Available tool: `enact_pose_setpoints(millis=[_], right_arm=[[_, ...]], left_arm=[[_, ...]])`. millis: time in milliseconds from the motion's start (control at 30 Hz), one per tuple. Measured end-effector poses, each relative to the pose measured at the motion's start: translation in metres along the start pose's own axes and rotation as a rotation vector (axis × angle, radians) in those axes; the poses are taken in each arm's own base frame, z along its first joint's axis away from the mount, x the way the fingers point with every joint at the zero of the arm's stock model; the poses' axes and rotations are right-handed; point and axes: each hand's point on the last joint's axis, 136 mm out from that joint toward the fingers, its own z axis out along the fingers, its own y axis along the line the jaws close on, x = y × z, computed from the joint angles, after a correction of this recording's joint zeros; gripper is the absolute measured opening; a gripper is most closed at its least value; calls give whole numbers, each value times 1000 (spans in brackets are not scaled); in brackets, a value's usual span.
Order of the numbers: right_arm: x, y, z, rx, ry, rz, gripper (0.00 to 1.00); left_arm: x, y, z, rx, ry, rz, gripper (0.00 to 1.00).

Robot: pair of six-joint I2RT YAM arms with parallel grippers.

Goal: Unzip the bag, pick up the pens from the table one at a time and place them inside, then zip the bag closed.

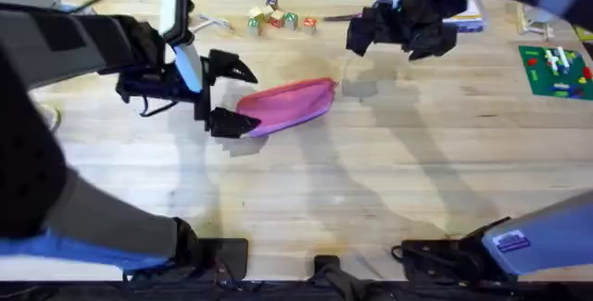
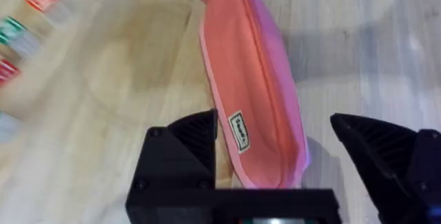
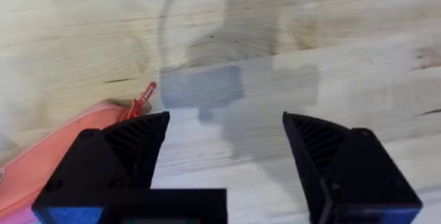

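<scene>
The pink bag (image 1: 289, 104) lies slanted on the table (image 1: 371, 181), left of its middle. My left gripper (image 1: 233, 95) is open and straddles the bag's left end (image 2: 255, 93), one finger (image 2: 189, 145) on each side. A small white label (image 2: 239, 131) shows near that end, and the zipper seam shows no gap. My right gripper (image 1: 398, 25) hangs open above the table, behind and to the right of the bag. Its wrist view shows the bag's other end (image 3: 62, 158) and a red zipper pull (image 3: 141, 100) beside one finger (image 3: 131, 148). A pen is in view near the far edge.
Several small coloured blocks (image 1: 276, 18) sit near the far edge behind the bag. A green plate with small bricks (image 1: 556, 71) lies at the far right. Bare wood stretches in front of the bag.
</scene>
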Motion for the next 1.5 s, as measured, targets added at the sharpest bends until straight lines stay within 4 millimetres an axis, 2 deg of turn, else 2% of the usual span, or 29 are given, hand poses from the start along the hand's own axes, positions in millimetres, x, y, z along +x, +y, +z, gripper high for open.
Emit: enact_pose_setpoints(millis=[200, 300, 633, 733, 833, 1000, 1267, 1400, 1500], right_arm=[[-4, -1, -40, -43, -75, -96, 998], [-1, 0, -53, -55, -93, -143, 998], [5, 13, -70, -88, -123, -224, 998], [8, 18, -71, -94, -124, -243, 998], [13, 26, -74, -105, -125, -290, 998], [14, 28, -82, -117, -139, -302, 998], [9, 15, -129, -171, -254, -267, 995], [9, 7, -148, -187, -298, -253, 996], [14, -3, -153, -172, -312, -247, 996]], left_arm=[[-30, -8, -24, -74, 30, 101, 994], [-40, -13, -36, -114, 54, 129, 993], [-64, -23, -65, -256, 139, 121, 993], [-69, -26, -71, -296, 157, 72, 994], [-75, -30, -80, -363, 163, -56, 993], [-79, -31, -94, -467, 184, -227, 993], [-112, -19, -143, -746, 188, -394, 993], [-120, -18, -154, -808, 161, -453, 992], [-119, -17, -156, -824, 145, -512, 995]])
